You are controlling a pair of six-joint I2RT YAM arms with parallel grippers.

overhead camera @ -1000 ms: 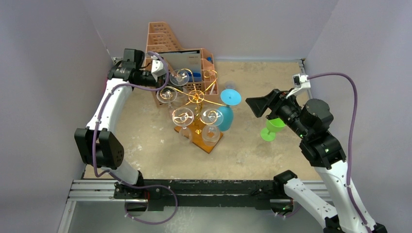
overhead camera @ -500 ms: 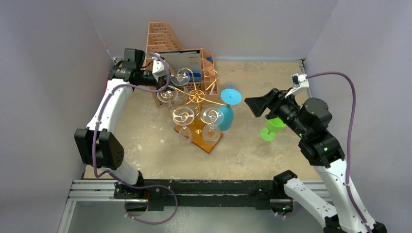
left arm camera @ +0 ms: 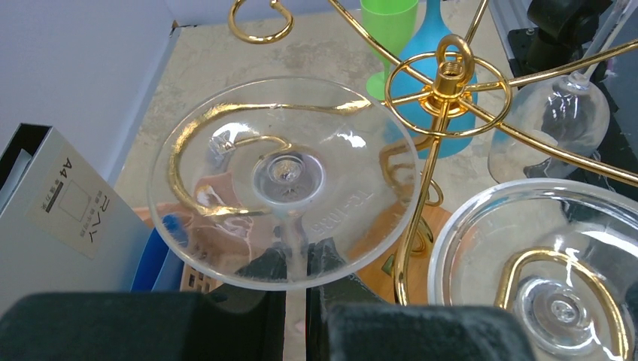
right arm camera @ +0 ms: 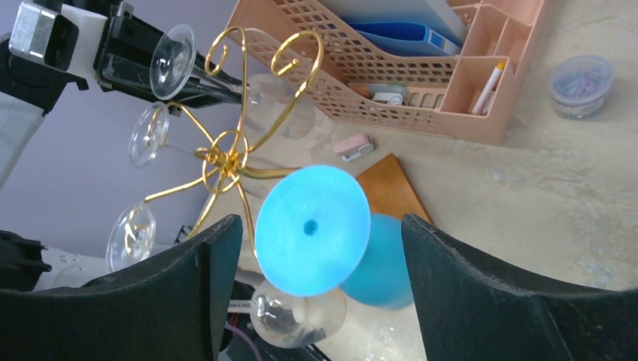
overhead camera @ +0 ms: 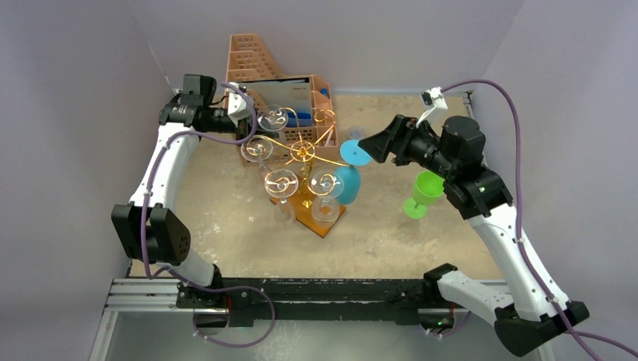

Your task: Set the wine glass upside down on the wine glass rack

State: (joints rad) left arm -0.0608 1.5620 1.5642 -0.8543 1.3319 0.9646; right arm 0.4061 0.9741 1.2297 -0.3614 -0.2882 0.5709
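Now | left pincer [left arm camera: 296, 289] clenched on clear glass [left arm camera: 286, 177] stem, glass inverted, foot just beyond fingers over a rack [left arm camera: 450, 75] scroll | right pincer [right arm camera: 317, 226] released, blue glass [right arm camera: 301, 252] foot ahead between fingers, touching neither

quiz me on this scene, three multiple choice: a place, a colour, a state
1. Green wine glass is? A) upright on the table, right of the wine glass rack B) hung on the rack C) on a shelf
2. Hung glass facing the right gripper is? A) red B) blue C) black
3. Left gripper is? A) open B) out of view C) shut on a clear wine glass stem
Answers: A, it stands apart from the rack; B, blue foot in the right wrist view; C, it pinches the stem.
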